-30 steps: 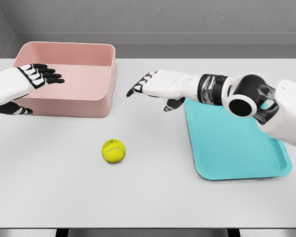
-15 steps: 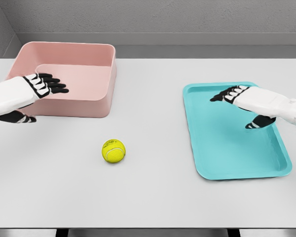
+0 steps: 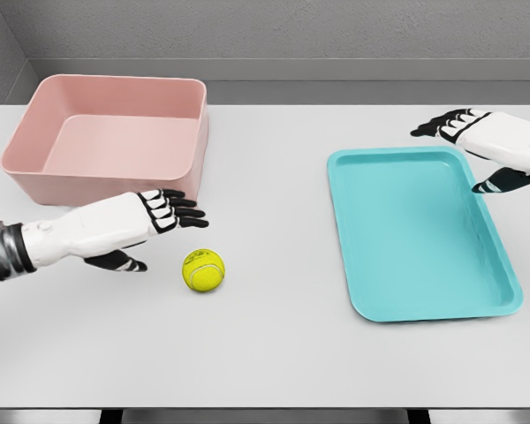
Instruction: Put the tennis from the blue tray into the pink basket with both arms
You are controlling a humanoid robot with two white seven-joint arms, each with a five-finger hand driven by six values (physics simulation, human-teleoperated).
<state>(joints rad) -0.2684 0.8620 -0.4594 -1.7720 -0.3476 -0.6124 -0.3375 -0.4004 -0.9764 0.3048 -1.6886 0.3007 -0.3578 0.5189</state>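
No legible text, labels or numbers; tennis ball [image 3: 203, 270] shows only faint, unreadable mark.

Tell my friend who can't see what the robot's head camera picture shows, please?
A yellow tennis ball lies on a white table, with the robot's open left hand close beside it, not touching. An empty pink basket sits behind, an empty blue tray to the right, and the open right hand hovers by the tray's far corner.
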